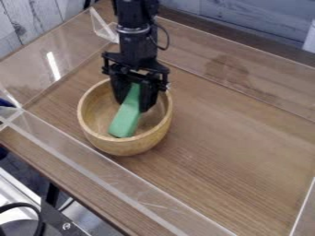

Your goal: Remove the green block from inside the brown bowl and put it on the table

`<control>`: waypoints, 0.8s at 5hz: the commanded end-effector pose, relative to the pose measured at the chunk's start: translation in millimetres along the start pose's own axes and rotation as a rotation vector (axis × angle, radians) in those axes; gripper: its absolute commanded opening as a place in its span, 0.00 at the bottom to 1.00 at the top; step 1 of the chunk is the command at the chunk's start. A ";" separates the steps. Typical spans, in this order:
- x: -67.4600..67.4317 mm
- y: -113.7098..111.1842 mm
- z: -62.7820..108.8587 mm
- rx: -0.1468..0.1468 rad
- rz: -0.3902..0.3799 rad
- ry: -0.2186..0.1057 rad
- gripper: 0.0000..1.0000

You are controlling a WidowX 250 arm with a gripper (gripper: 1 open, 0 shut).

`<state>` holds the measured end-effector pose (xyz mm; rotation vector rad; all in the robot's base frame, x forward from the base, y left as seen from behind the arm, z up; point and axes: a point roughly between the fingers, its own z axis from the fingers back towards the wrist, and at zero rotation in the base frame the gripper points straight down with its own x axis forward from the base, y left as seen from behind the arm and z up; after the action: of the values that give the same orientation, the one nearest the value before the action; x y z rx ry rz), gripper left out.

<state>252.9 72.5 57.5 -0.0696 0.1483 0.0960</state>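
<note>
The green block leans tilted inside the brown bowl, its lower end on the bowl's floor and its upper end up between my fingers. My gripper points straight down over the bowl's far side and is shut on the block's upper end. The black fingers hide the top of the block. The bowl rests on the table at the left of the view.
Clear acrylic walls edge the table at the front and left, close to the bowl. Wood-grain surface stretches to the right of the bowl. The black arm rises behind the bowl.
</note>
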 end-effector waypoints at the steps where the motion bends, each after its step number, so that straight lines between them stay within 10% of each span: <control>1: 8.5 -1.4 28.1 0.017 0.000 -0.093 0.00; 4: 8.8 -6.2 41.1 0.010 0.007 -0.112 0.00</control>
<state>256.5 68.8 73.6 -0.0729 0.1291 0.1128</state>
